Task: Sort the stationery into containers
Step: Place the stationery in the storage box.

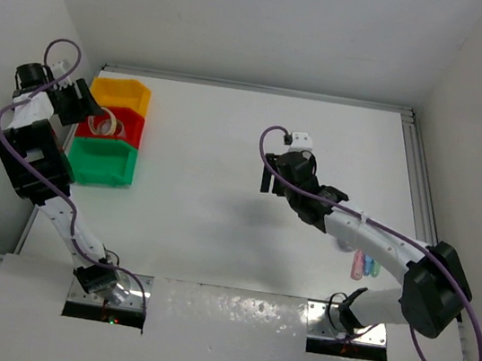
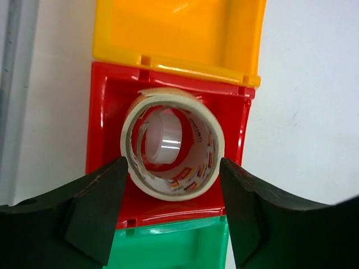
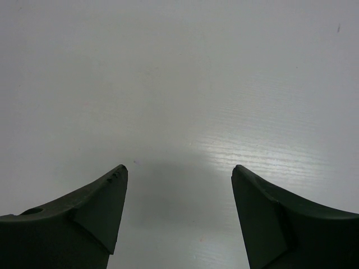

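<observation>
Three bins stand in a row at the far left: yellow, red, green. In the left wrist view a beige tape roll is just being let go over the red bin, with a smaller clear roll in the bin seen through its ring. My left gripper is opening just above the bin, a finger on either side of the beige roll; it also shows in the top view. My right gripper is open and empty over bare table. Pink, blue and green sticks lie by the right arm.
The yellow bin and green bin look empty where visible. White walls close in the table on the left, back and right. The right arm's forearm passes over the table just behind the sticks.
</observation>
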`<state>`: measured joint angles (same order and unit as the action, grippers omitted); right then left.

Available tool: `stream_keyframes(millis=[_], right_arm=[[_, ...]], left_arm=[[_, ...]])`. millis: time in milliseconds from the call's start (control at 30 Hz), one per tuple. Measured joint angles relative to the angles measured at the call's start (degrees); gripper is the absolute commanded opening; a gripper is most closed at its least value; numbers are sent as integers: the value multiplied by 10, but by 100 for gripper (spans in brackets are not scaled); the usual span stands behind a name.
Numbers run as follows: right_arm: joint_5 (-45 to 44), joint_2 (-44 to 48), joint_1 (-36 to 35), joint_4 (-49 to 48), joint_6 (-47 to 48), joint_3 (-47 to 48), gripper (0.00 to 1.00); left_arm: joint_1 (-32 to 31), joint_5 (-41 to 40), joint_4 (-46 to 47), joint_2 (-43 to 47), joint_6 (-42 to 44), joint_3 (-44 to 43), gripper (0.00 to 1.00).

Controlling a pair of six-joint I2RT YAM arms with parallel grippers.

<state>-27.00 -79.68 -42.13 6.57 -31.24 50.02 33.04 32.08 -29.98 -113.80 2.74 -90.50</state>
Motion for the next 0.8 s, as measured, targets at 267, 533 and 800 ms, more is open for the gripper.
stream_keyframes(millis=[267, 533, 800], right_arm=[[-12, 13, 9, 43, -5, 2, 71], [-5, 71, 122, 148, -70, -1, 80], [-13, 211, 325, 253, -140, -88, 85]], left_arm=[[-6, -36, -1, 5, 5, -28, 64], [-28, -73, -1, 29, 14, -28, 62], [-46, -82, -34, 87, 18, -44, 63]])
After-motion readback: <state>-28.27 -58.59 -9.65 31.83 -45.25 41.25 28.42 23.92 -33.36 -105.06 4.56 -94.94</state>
